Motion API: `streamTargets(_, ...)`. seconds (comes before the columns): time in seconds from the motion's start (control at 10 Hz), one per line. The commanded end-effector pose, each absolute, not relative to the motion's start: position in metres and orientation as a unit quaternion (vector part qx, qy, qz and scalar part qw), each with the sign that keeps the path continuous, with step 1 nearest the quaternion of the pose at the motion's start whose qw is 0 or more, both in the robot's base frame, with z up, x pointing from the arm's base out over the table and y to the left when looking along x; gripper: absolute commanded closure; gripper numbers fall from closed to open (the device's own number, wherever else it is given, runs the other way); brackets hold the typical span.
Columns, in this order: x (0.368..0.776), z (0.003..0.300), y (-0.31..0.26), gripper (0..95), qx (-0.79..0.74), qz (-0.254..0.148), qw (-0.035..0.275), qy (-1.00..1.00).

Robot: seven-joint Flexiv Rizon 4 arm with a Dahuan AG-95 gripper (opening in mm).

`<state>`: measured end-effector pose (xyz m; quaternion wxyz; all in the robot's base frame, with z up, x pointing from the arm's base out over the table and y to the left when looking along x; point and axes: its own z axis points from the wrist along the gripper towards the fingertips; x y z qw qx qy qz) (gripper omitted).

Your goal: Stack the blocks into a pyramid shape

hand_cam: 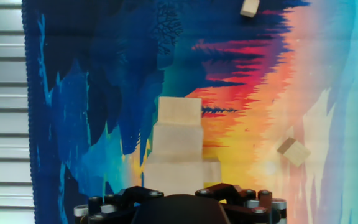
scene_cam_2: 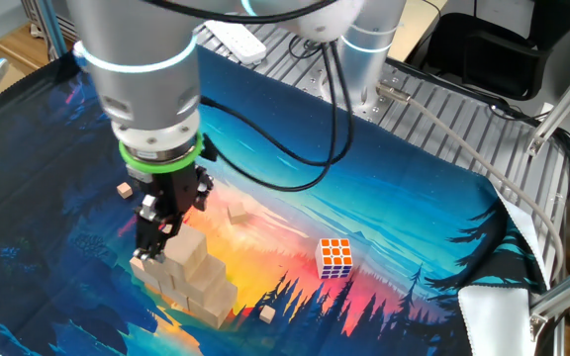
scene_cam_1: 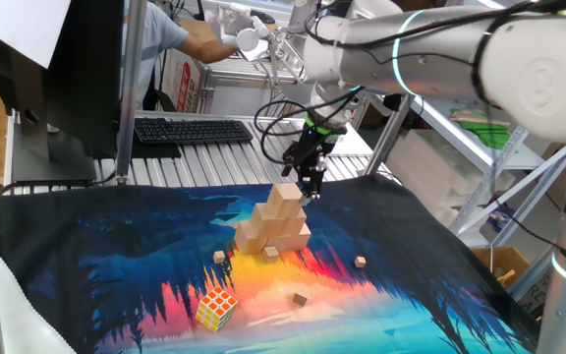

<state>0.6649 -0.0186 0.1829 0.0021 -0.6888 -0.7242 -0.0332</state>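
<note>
— At the centre of the printed cloth [scene_cam_1: 116,265], where are your blocks [scene_cam_1: 274,228] sitting?

— They are standing as a stepped pile in three levels, pressed against one another, with a single top block [scene_cam_1: 287,198] crowning them. You are seeing the pile over the orange and yellow part of the print. From the hand view the steps are running down toward twelve o'clock, right under the camera.

— And your gripper [scene_cam_1: 312,189]?

— It is hanging just at the one o'clock side of the top block in one fixed view, pointing down. In the other fixed view it is sitting right over the pile's high end. You are looking at released jaws: the fingers are standing apart and nothing is sitting between them. Whether a fingertip is brushing the top block, I cannot tell.

— What is lying around the pile?

— A multicoloured puzzle cube [scene_cam_1: 215,308] is resting at seven o'clock from the pile, well apart. Several tiny wooden cubes [scene_cam_1: 361,262] are lying scattered nearby on the cloth. A black keyboard [scene_cam_1: 193,130] is lying on the slatted table [scene_cam_1: 214,167] beyond the cloth, at eleven o'clock.
</note>
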Motion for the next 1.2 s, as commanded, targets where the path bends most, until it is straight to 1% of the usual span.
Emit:
streamTargets(0.1,0.659,0.200,-0.019,19.0,-0.655,-0.049,0.060,-0.752)
streamTargets(0.2,0.651,0.213,-0.019,19.0,-0.624,-0.062,0.076,-0.776)
streamTargets(0.3,0.642,0.225,-0.017,38.0,-0.577,-0.065,0.087,-0.809)
streamTargets(0.5,0.628,0.241,-0.014,76.0,-0.512,-0.074,0.095,-0.850)
streamTargets(0.6,0.617,0.251,-0.015,76.0,-0.475,-0.077,0.091,-0.872)
streamTargets(0.7,0.611,0.257,-0.016,95.0,-0.454,-0.079,0.089,-0.883)
streamTargets(0.8,0.599,0.264,-0.021,95.0,-0.432,-0.082,0.087,-0.894)
streamTargets(1.2,0.577,0.268,-0.027,95.0,-0.428,-0.084,0.081,-0.896)
